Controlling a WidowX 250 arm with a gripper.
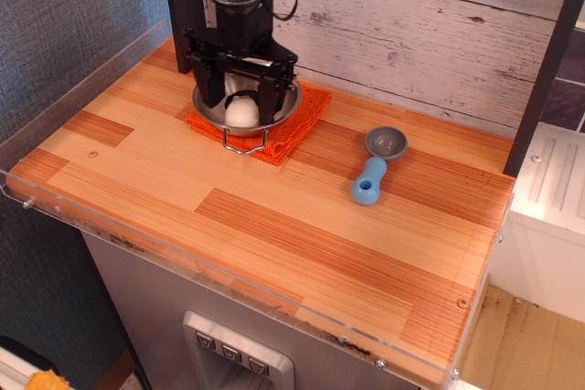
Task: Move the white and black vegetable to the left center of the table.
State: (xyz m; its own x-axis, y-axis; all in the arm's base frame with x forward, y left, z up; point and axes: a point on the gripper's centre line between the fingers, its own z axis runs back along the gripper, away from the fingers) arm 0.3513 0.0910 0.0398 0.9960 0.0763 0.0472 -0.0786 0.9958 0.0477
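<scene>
The white and black vegetable (pixel 241 111) is a small white ball with a black band. It lies inside a steel bowl (pixel 285 109) at the back left of the wooden table (pixel 274 226). My black gripper (pixel 239 105) is lowered into the bowl. Its fingers stand open on either side of the ball, close to it. Whether they touch it cannot be told. The fingers hide only the ends of the black band.
The bowl sits on an orange cloth (pixel 297 130). A blue-handled grey scoop (pixel 375 166) lies to the right of the middle. A clear acrylic rim (pixel 210 267) edges the table. A plank wall stands behind, and a dark post (pixel 178 6) is at the back left.
</scene>
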